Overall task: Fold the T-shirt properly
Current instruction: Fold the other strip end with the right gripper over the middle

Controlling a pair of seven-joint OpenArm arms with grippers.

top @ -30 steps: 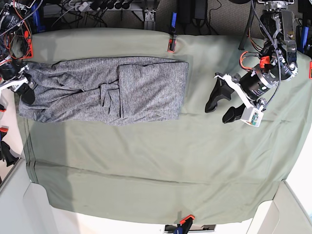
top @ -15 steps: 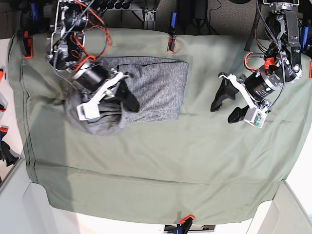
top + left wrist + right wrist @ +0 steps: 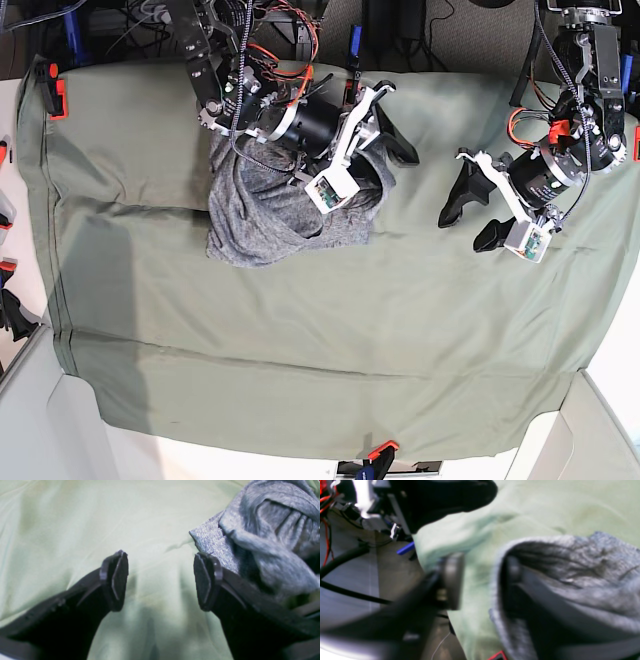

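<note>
We are mid-fold: the T-shirt (image 3: 265,205) lies bunched on the worktop (image 3: 330,340), doubled over. Our right hand (image 3: 385,125) spreads over its far edge — fabric drapes one finger, grip unclear. Our left hand (image 3: 480,212) hangs wide, empty. Next: flatten the fold.

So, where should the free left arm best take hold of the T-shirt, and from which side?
Probably the bare folded corner of the T-shirt, on the side facing the left gripper. It lies flat on the green cloth and thin enough for the open jaws, while the rest is bunched and partly under the right gripper. Come in low from that side.
</note>
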